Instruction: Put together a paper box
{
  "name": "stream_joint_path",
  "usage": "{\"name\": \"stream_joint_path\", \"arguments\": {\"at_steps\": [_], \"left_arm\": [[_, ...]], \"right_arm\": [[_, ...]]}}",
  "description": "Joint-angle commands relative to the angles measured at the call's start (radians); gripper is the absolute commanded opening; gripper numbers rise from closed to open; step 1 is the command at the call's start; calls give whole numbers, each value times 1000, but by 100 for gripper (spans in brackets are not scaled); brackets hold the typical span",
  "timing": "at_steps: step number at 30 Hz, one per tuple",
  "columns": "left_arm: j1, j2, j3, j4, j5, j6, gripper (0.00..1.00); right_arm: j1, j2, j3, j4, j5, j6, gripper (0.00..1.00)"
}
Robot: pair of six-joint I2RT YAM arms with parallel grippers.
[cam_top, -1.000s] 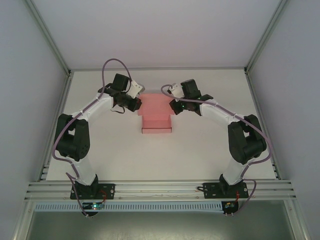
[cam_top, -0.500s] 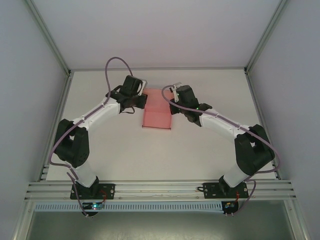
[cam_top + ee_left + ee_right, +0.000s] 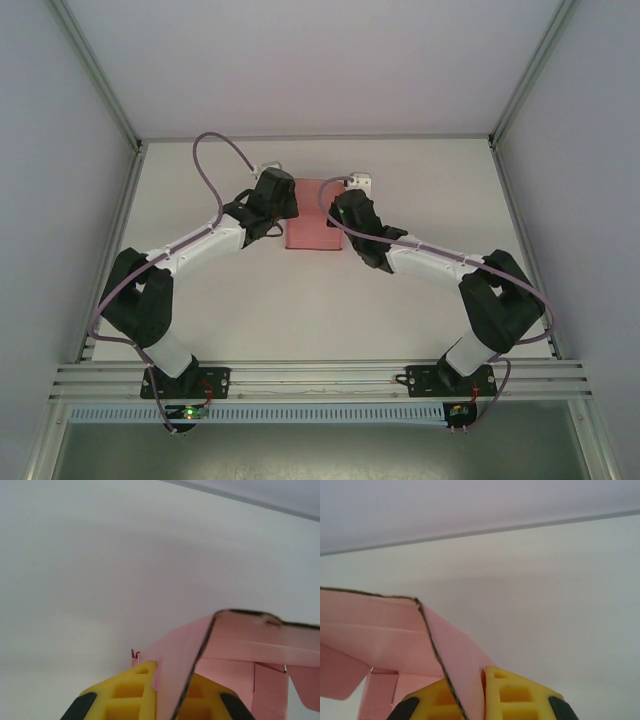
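The paper box (image 3: 312,222) is salmon-pink card, partly folded, lying at the far middle of the table between both arms. My left gripper (image 3: 172,692) is shut on its left side wall (image 3: 175,665), the card pinched between the yellow fingers (image 3: 132,695). My right gripper (image 3: 472,695) is shut on the right side wall (image 3: 455,655) in the same way, card edge between its yellow fingers (image 3: 515,695). Both walls stand up from the base, and the lid panel (image 3: 270,640) arches over the inside. In the top view the left wrist (image 3: 272,195) and right wrist (image 3: 352,215) flank the box.
White tabletop (image 3: 320,300) runs open toward the near edge. The back wall seam (image 3: 520,527) lies close behind the box. Purple cables loop above each arm, such as the left cable (image 3: 215,150). Metal frame rails (image 3: 320,378) cross the near edge.
Both grippers have risen and turned, staying shut on the box sides. The box's near edge has shifted toward the back, so the pink shape looks shorter.
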Motion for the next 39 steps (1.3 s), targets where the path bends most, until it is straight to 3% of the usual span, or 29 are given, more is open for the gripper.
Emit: {"name": "stream_joint_path", "arguments": {"at_steps": [1,13,26,39], "left_arm": [[4,-32,-35,47,-93,-68,0],[1,-23,-188,266,43,23,0],[-10,-41,-297,369,83,30,0],[-50,-144,-574,505,94,66,2]], "right_arm": [[-2,22,8,127,58,54,4],[16,122,-42,279,-72,-28,5],[86,164,-142,372,-16,-23,8],[171,169,-297,580,154,-69,5]]}}
